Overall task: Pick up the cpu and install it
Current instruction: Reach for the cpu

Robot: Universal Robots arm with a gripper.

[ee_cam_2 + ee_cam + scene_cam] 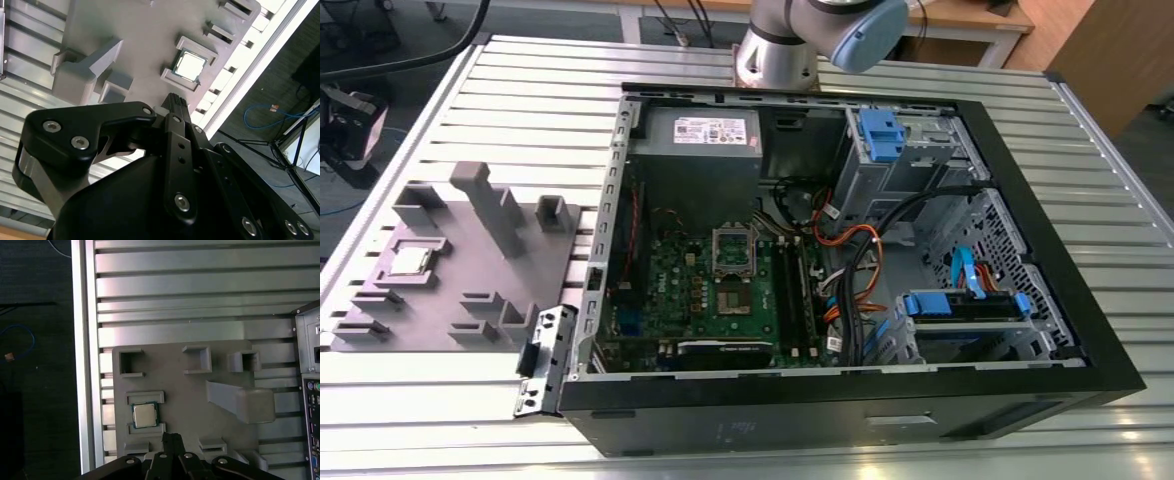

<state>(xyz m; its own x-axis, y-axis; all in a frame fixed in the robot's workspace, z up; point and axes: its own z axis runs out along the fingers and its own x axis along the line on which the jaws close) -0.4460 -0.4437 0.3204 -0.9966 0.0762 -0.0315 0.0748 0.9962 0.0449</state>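
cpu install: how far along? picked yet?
Done: nothing visible yet. The cpu lies in its pocket on the grey fixture, outside the open computer case. In hand: nothing. The hand is shut and empty, above the fixture near the cpu, not touching it. Left: both the pick and the install, as the cpu is not on the green board.

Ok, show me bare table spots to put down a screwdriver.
Bare slatted aluminium table lies nearer the camera than the grey plastic fixture plate holding the small silver square cpu, and beyond it toward the far edge. The open black computer case is crowded with orange and black cables.
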